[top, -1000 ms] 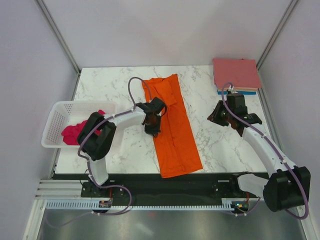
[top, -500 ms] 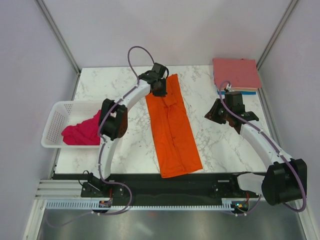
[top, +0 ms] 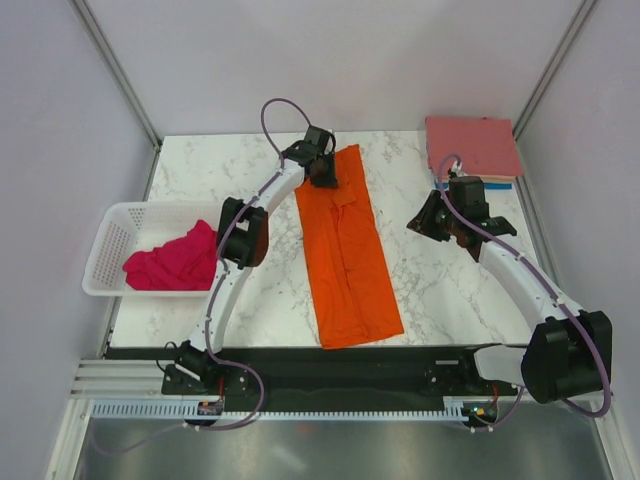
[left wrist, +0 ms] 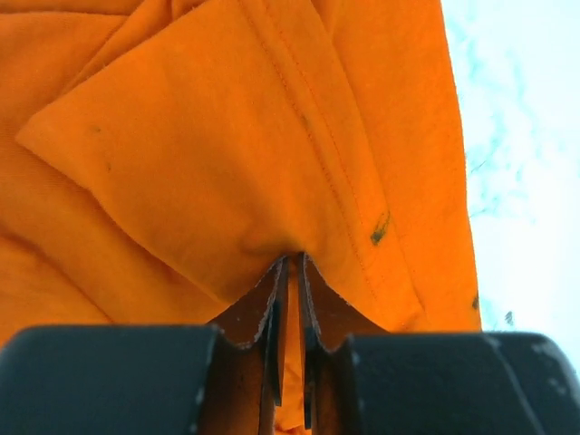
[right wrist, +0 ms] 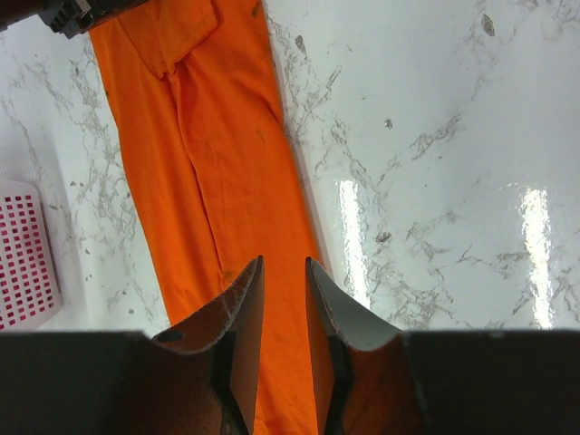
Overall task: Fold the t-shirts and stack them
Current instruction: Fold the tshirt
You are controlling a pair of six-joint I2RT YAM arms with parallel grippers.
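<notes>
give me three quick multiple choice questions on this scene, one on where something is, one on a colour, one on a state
1. The magenta shirt lies: A in the white basket; B on the floor; C on a shelf.
2. The top of the folded stack is: A green; B salmon-pink; C black.
3. The left gripper is: A wide open; B shut, pressing on the orange shirt; C out of view.

Answers:
1. A, the basket at the table's left edge holds it.
2. B, a salmon-pink layer tops the pile at the far right corner.
3. B, the left wrist view shows the shut jaws pressing on orange cloth.
</notes>
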